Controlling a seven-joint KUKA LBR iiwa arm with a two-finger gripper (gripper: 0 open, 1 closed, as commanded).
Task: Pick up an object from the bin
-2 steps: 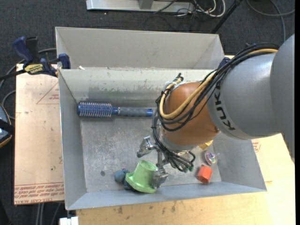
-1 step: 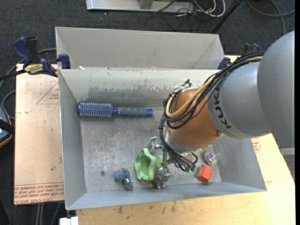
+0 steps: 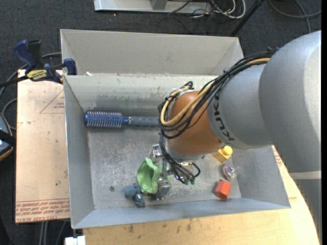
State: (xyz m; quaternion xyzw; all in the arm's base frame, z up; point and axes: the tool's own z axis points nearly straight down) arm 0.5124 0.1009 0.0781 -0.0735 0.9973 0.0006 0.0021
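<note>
My gripper [image 3: 162,184] is low in the bin's front middle, under the arm's orange cover. A crumpled green soft thing [image 3: 147,175] lies right against its left side, touching it. Whether the green thing is held cannot be made out. A small blue-grey lump [image 3: 134,193] lies on the floor just left of and below the gripper.
A blue hairbrush [image 3: 115,120] lies across the back of the bin, its handle running under the arm. At the front right are a red block [image 3: 222,189], a small clear and purple thing [image 3: 229,172] and a yellow piece [image 3: 223,152].
</note>
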